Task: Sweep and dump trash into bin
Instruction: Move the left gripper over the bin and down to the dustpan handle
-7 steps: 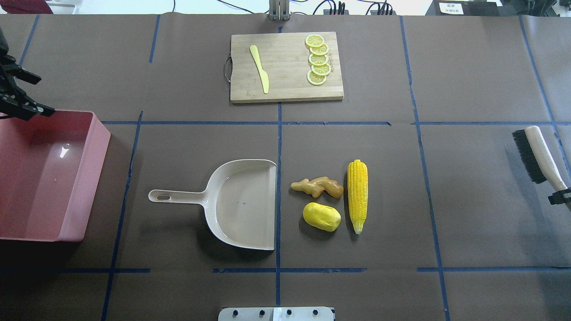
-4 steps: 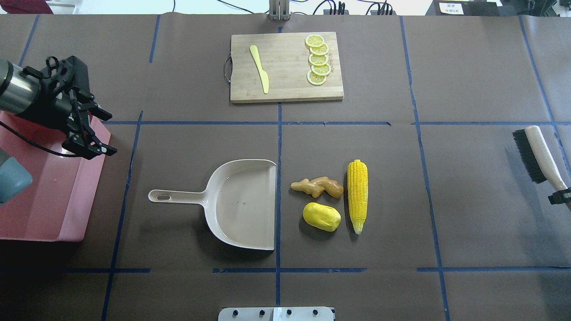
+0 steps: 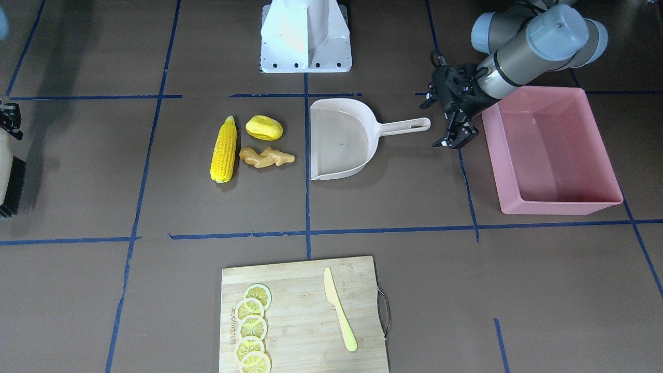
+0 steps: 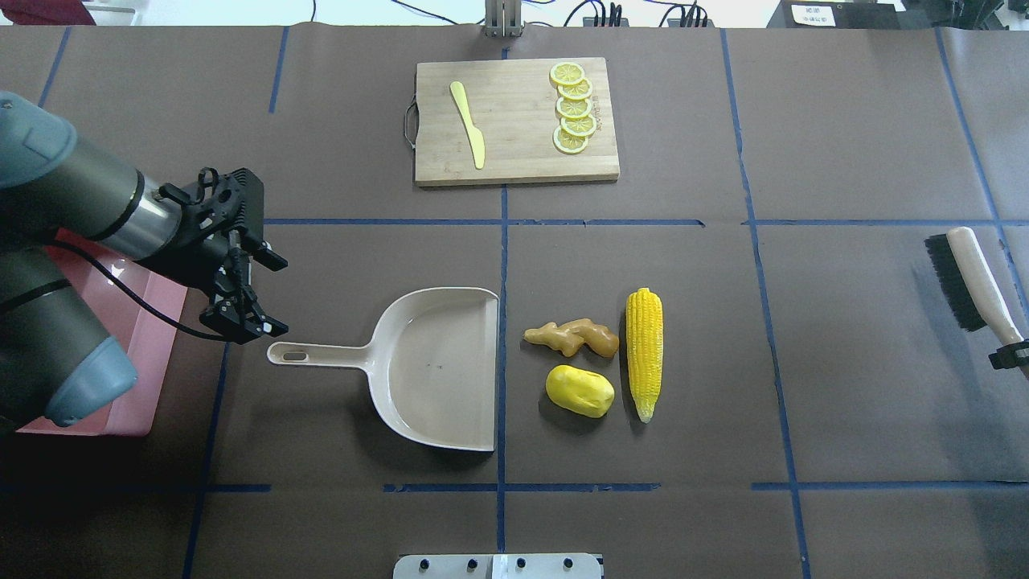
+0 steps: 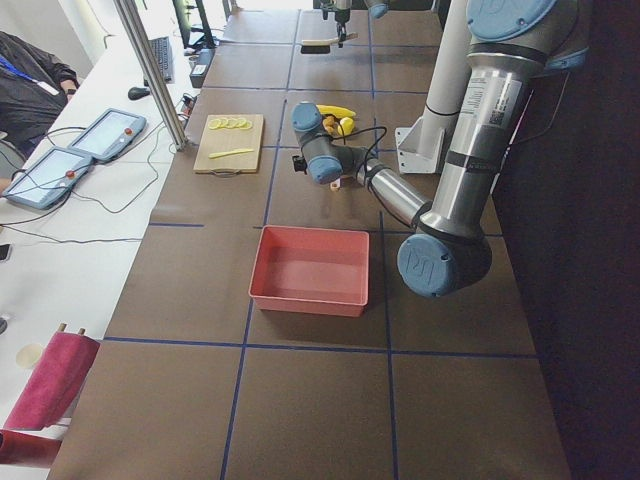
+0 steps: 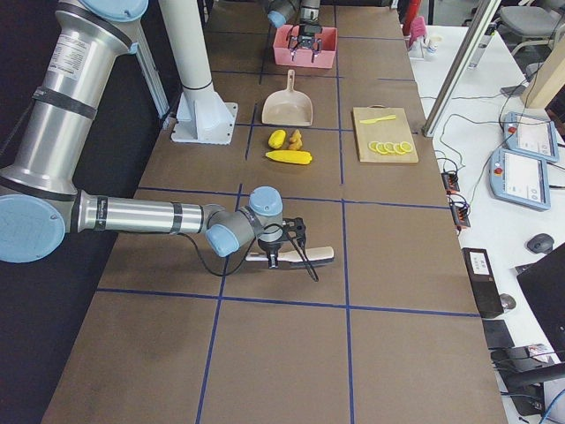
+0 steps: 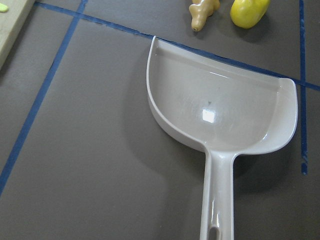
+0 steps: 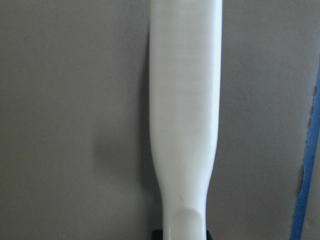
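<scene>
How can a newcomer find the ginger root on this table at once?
Start at the big beige dustpan: three toy foods lie off its open edge. The ginger root lies between that edge and the corn cob, on the side of the rounded lump nearer the cutting board. It alone is tan and knobbly; both neighbours are yellow.

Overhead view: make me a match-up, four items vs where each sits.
Items
1. corn cob
2. knife
3. brush
4. bin

Places
A. on the cutting board
B. far right, its handle at the right gripper
C. far left, beyond the dustpan handle
D. just right of the ginger root

Pairs: 1-D, 2-A, 3-B, 4-C
</scene>
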### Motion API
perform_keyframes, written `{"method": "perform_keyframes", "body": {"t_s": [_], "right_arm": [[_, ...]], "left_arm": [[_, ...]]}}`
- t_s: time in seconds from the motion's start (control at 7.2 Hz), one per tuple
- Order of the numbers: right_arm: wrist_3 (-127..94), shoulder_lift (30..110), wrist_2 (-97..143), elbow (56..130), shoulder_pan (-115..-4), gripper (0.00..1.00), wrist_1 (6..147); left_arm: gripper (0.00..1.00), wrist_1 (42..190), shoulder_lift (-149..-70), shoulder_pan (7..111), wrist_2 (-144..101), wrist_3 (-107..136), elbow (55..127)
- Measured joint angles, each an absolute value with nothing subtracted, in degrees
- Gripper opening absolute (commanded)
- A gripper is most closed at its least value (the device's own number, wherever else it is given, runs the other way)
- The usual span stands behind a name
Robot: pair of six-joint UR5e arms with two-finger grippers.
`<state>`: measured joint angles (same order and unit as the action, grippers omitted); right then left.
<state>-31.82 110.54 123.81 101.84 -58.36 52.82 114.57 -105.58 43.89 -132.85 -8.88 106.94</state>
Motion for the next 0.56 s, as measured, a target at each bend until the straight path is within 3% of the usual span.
{"method": "perform_keyframes", "body": {"t_s": [0.56], "right_arm": [[-31.82,110.51,123.83,101.68,-58.36,0.00,52.82]], "left_arm": [[1.00,102.40,-110.08,31.57,-117.10,-9.69,108.97]]}}
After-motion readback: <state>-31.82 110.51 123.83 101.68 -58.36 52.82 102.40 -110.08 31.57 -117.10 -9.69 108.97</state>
